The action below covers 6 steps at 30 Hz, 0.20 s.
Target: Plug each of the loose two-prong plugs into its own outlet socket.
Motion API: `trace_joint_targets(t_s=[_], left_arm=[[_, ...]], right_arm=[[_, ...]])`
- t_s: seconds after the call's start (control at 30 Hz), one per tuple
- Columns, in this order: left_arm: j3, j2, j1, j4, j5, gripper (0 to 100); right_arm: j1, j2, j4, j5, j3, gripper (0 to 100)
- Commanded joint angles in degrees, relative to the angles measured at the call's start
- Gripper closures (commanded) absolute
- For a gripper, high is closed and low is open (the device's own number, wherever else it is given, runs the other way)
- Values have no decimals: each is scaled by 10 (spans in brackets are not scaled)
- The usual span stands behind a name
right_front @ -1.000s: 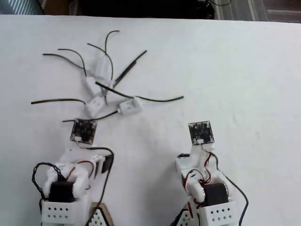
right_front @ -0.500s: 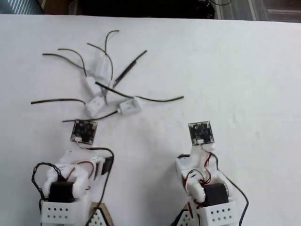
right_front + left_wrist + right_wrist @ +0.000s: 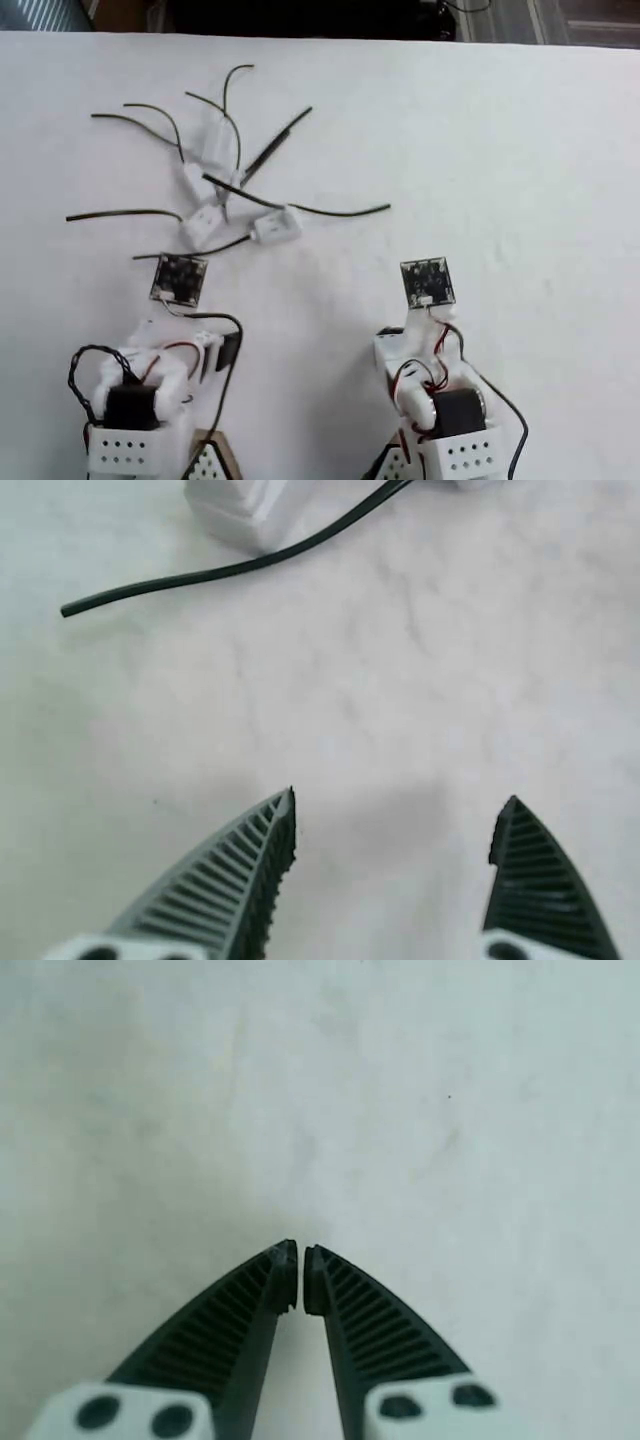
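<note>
A tangle of white two-prong plugs and sockets with short black cords lies left of centre on the white table; one white piece (image 3: 277,226) sits nearest the middle, another (image 3: 203,222) beside it, and a clear one (image 3: 213,150) farther back. The left arm (image 3: 180,279) rests near the front left, just short of that cluster. My left gripper (image 3: 400,825) is open over bare table, with a white block (image 3: 245,510) and its black cord (image 3: 230,568) a little ahead. The right arm (image 3: 427,283) sits at front right. My right gripper (image 3: 298,1265) is shut on nothing above bare table.
Loose black cords (image 3: 340,211) fan out from the cluster toward the centre and the far left. The table's far edge (image 3: 320,36) meets a dark background. The arm bases stand at the front edge.
</note>
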Motion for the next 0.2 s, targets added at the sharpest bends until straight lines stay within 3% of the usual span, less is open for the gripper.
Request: trace_joint_targets(t_s=[0.0, 0.17], left_arm=[[-2, -2, 7, 2, 4, 687], [-2, -2, 7, 2, 4, 687]], right_arm=[[5, -4, 3, 5, 6, 981], [5, -4, 3, 5, 6, 981]])
